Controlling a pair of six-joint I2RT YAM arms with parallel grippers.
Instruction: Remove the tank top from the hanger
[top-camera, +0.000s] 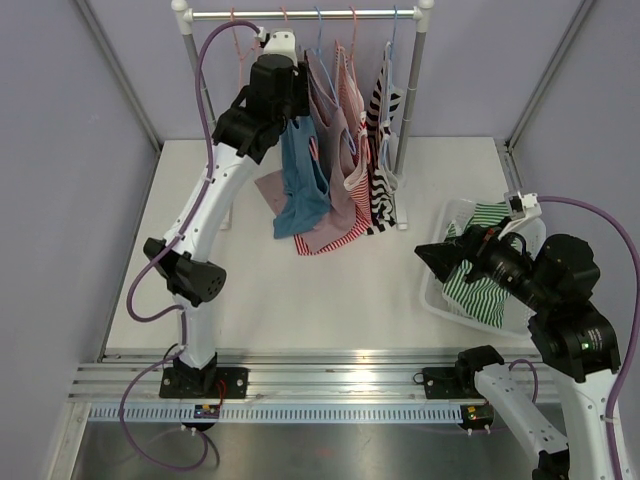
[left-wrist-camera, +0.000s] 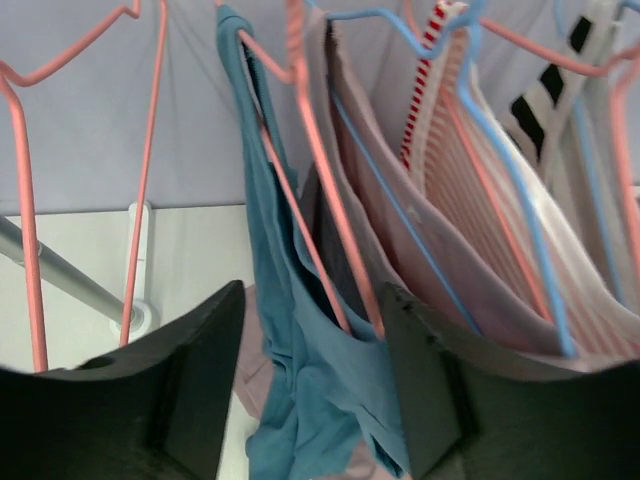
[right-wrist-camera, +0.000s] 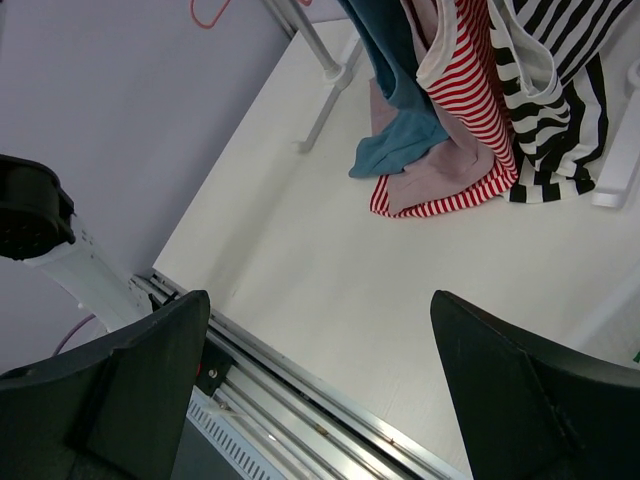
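A blue tank top (top-camera: 300, 190) hangs on a pink hanger (left-wrist-camera: 330, 200) at the left end of the row on the rack. My left gripper (top-camera: 290, 122) is raised to the garment's upper part. In the left wrist view the left gripper (left-wrist-camera: 312, 295) stands with its jaws on either side of the blue tank top (left-wrist-camera: 300, 380). The right finger (left-wrist-camera: 420, 380) lies against the cloth and hanger wire. The left finger (left-wrist-camera: 200, 380) is still apart from the cloth. My right gripper (right-wrist-camera: 320, 300) is open and empty, high over the basket at the right.
A metal clothes rack (top-camera: 300, 14) stands at the back with mauve, red-striped (top-camera: 345, 110) and black-striped (top-camera: 385, 150) tops on hangers. An empty pink hanger (left-wrist-camera: 30, 250) hangs left of the blue top. A white basket (top-camera: 437, 292) at the right holds a green-striped garment (top-camera: 480, 285).
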